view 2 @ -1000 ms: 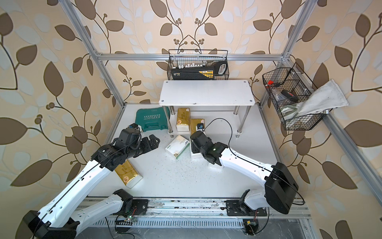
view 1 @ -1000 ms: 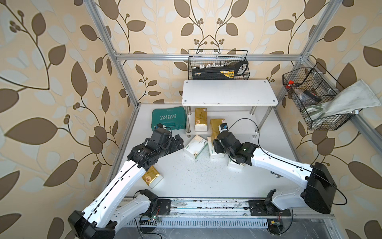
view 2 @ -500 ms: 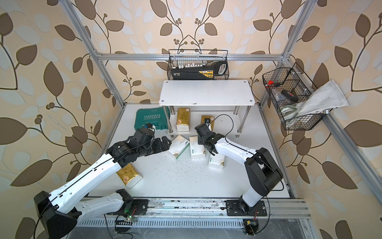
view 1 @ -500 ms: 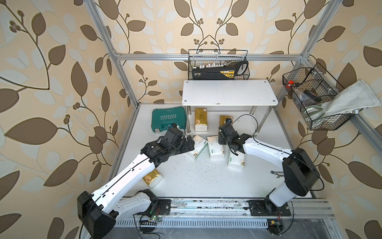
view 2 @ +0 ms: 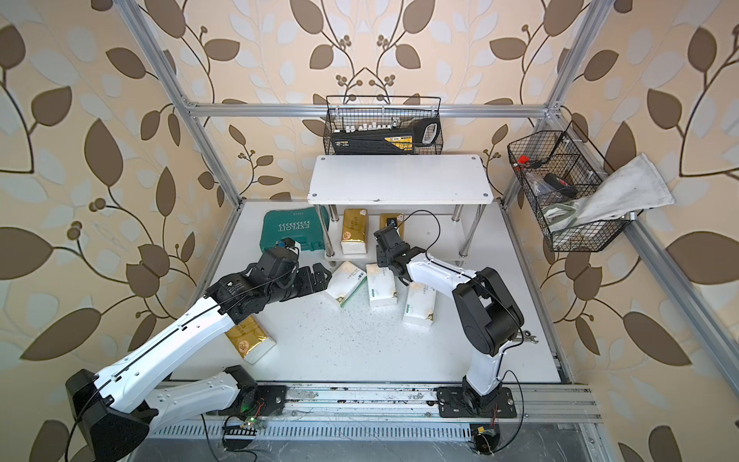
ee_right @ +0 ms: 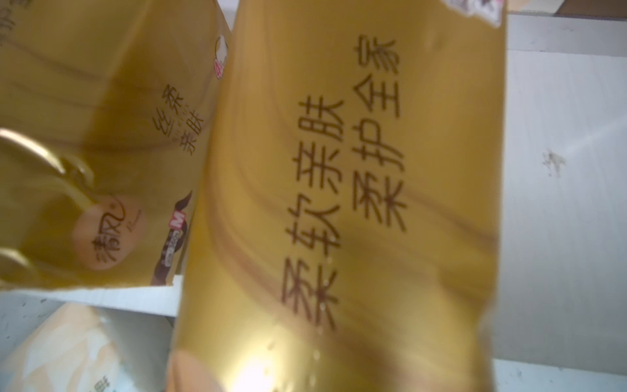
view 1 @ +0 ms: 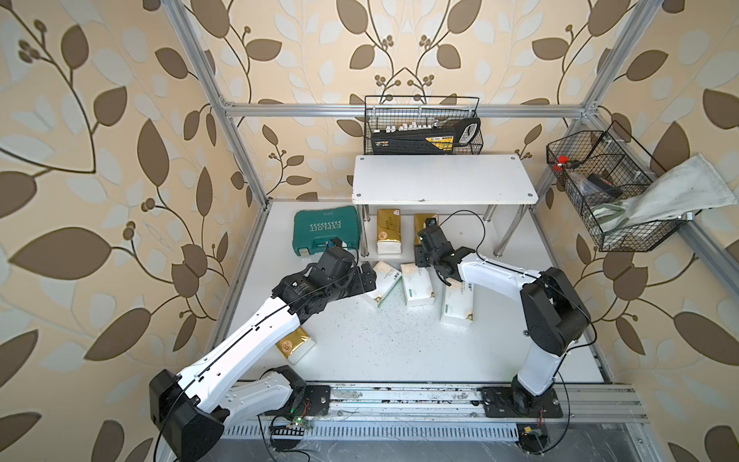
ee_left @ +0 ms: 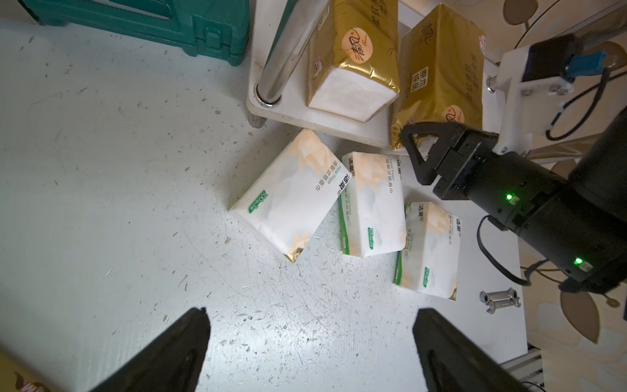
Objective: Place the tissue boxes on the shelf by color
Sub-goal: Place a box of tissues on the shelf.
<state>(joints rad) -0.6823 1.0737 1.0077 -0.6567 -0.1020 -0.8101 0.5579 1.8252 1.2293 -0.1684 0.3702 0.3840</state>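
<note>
Loose gold pack lies on table, well in front of shelf, partly under left arm. Left gripper hovers above table before shelf, jaws spread wide, holding nothing. Three white packs lie side by side on table, just in front of shelf. Right gripper clamps near end of held gold pack, which rests on shelf's lower tier just beside placed gold pack.

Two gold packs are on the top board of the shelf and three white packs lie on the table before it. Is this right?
No. The two gold packs are on the lower board of the shelf, as the left wrist view shows. Three white packs do lie on the table before it.
</note>
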